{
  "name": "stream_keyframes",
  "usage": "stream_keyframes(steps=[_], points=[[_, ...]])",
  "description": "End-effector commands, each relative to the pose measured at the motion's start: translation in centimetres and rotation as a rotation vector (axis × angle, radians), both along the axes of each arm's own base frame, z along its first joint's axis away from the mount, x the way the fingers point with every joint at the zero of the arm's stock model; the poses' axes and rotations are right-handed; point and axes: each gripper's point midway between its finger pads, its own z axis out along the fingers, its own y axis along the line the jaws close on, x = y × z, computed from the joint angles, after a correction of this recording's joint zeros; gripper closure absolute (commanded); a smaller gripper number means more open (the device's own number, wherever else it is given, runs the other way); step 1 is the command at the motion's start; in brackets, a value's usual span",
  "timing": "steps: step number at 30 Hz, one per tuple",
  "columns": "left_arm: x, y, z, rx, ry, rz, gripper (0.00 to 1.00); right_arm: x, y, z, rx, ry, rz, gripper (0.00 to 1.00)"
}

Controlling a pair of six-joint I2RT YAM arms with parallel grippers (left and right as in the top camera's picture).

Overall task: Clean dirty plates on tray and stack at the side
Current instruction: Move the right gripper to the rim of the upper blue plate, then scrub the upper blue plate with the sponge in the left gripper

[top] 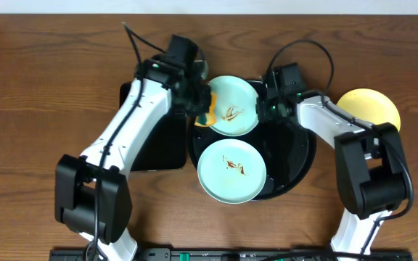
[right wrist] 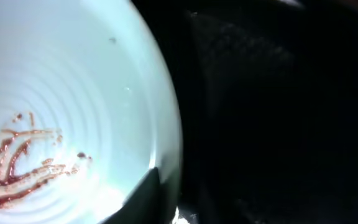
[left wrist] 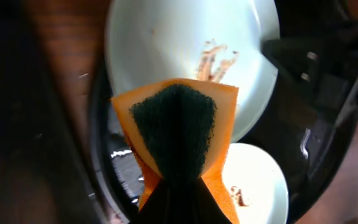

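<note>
Left wrist: pinched sponge [left wrist: 176,124] at smeared mint plate [left wrist: 166,56] rim

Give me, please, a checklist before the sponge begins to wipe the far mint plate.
1. Sponge held in left hand: ok.
2. Sauce smear on far mint plate uncovered: ok.
3. Right hand gripping that plate's rim: cannot tell; one finger overlaps it.
4. Sponge touching the plate: cannot tell.
5. Yellow plate off the tray, on the table: ok.

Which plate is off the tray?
The yellow plate, on the table at right; the far mint plate and near mint plate are over the black tray.
</note>
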Motion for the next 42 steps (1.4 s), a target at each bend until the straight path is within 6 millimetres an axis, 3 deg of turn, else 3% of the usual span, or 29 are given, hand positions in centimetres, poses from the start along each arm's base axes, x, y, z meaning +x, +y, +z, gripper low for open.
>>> stream_keyframes(steps=[1, 3, 11, 14, 22, 30, 42], points=[[-0.3, -1.7, 0.6, -0.018, -0.044, -0.065, 0.92, -0.3, 0.1, -0.7, -0.006, 0.027, -0.025, 0.94], [-0.4, -2.7, 0.3, -0.025, -0.058, -0.086, 0.93, -0.4, 0.1, -0.7, -0.007, 0.035, -0.025, 0.98], [-0.5, -6.8, 0.3, -0.059, -0.123, -0.17, 0.92, -1.7, -0.3, 0.0, -0.021, 0.074, -0.026, 0.99], [-1.0, -7.9, -0.9, -0.054, -0.1, -0.185, 0.92, -1.7, -0.5, 0.7, -0.027, 0.065, -0.03, 0.99], [-1.5, -8.3, -4.9, -0.026, 0.016, -0.127, 0.92, -1.5, -0.6, 1.5, -0.028, 0.047, -0.034, 0.99], [-1.4, -8.9, -6.4, -0.025, 0.039, -0.118, 0.92, -1.6, -1.1, 1.4, -0.05, 0.05, -0.056, 0.99], [-1.6, -11.5, -9.9, -0.054, 0.067, -0.145, 0.92, -1.7, -1.1, 1.3, -0.049, 0.055, -0.059, 0.99]])
